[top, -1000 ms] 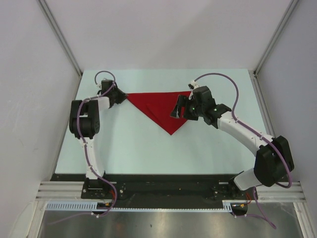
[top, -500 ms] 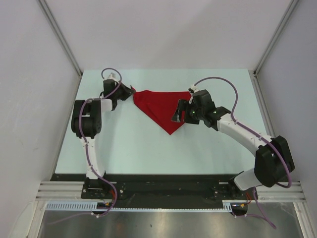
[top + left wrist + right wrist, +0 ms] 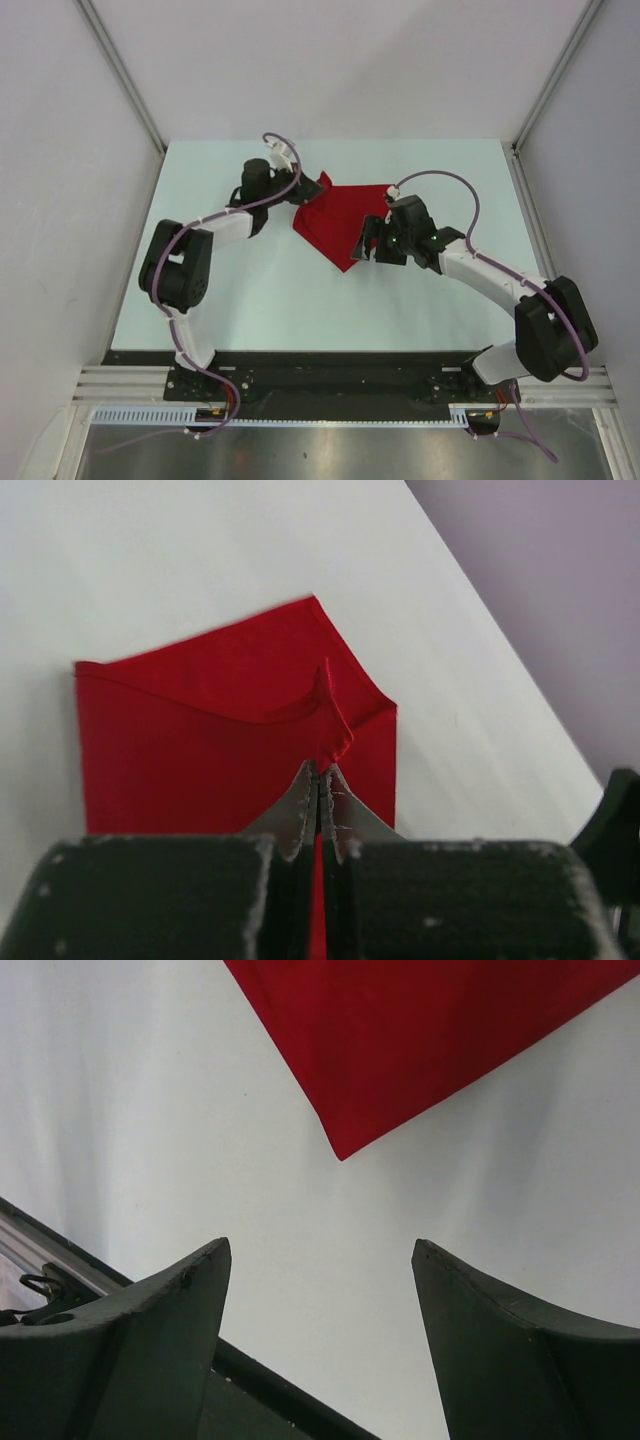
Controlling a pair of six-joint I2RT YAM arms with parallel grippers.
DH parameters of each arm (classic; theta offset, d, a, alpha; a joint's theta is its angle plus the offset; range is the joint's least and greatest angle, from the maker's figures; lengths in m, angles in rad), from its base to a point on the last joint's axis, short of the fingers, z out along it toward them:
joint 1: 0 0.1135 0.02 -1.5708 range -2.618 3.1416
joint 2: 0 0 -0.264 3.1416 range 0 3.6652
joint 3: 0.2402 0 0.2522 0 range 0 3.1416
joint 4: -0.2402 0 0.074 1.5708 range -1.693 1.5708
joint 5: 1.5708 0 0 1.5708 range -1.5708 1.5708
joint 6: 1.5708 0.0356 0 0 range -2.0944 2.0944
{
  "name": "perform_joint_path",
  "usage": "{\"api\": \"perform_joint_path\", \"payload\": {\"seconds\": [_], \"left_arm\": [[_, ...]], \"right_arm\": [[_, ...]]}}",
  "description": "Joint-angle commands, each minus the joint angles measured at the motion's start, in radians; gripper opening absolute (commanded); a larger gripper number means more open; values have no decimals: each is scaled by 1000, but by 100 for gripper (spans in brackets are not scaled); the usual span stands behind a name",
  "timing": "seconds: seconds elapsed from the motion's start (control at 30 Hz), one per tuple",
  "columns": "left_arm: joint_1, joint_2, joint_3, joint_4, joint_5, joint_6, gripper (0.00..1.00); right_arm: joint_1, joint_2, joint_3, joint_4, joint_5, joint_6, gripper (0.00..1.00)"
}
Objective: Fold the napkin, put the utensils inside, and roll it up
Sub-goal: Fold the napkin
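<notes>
The left gripper (image 3: 318, 780) is shut tight, and one corner of the napkin (image 3: 340, 215) is pinched between its fingers. That corner is held up off the table (image 3: 250, 290), and a small peak of red cloth is pulled up from the flat part toward the fingers. The rest of the napkin is spread on the table as a pointed shape. It is placed closer to the far edge than to the near edge, about midway between the left and right edges, and its sharp tip is pointed at the near edge. The right gripper (image 3: 320, 1250) is opened wide and nothing is held in it. It is hung low over the bare table just beside that sharp tip, and the tip is seen past its fingers, not between them. No spoon can be seen in any view. The folding step seems to be the one in hand, since the cloth is already doubled once and a corner is lifted for one more fold. For the next move, the lifted corner likely needs to be carried across the cloth, laid down so the edges match, and only then let go. The near tip may need to be pressed down by the right gripper so the thin cloth is not dragged along.
</notes>
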Motion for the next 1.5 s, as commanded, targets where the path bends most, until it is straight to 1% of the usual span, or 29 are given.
{"api": "perform_joint_path", "payload": {"seconds": [0.0, 0.13, 0.17, 0.27, 0.43, 0.6, 0.8, 0.9, 0.93, 0.97, 1.0, 1.07, 1.1, 1.2, 1.37, 1.47], "left_arm": [[-86, -63, -51, -81, 45, 181, 0], [-192, -63, -81, -153, -31, 267, 0], [-206, -58, -81, -182, -63, 294, 0], [-238, -39, -96, -195, -87, 305, 0], [-277, -43, -153, -189, -136, 336, 0], [-286, -20, -182, -195, -196, 342, 0], [-304, -17, -205, -196, -206, 358, 0], [-306, -3, -203, -196, -187, 344, 0], [-306, 1, -197, -208, -170, 332, 4], [-307, 0, -194, -211, -164, 322, 11], [-307, -6, -194, -213, -157, 313, 29], [-307, -35, -203, -199, -138, 286, 45], [-307, -49, -206, -196, -135, 279, 55], [-307, -107, -213, -215, -135, 269, 66], [-301, -183, -193, -267, -152, 273, 73], [-286, -221, -187, -271, -140, 264, 75]], "right_arm": [[5, -64, -37, 40, 12, 15, 79], [5, -82, -71, 46, 23, 20, 79], [4, -85, -75, 46, 24, 20, 79], [3, -101, -98, 47, 34, 26, 79], [2, -128, -138, 52, 46, 37, 79], [-1, -144, -161, 58, 46, 43, 79], [-1, -134, -163, 61, 44, 43, 79], [-1, -125, -161, 67, 40, 43, 79], [-1, -122, -161, 69, 40, 43, 79], [-3, -122, -160, 69, 40, 43, 79], [-3, -124, -161, 69, 41, 45, 79], [-3, -125, -164, 69, 43, 49, 79], [-3, -125, -166, 70, 43, 49, 79], [-7, -118, -170, 78, 43, 57, 80], [-39, -76, -170, 122, 8, 78, 80], [-82, -52, -170, 162, -28, 81, 80]]}}
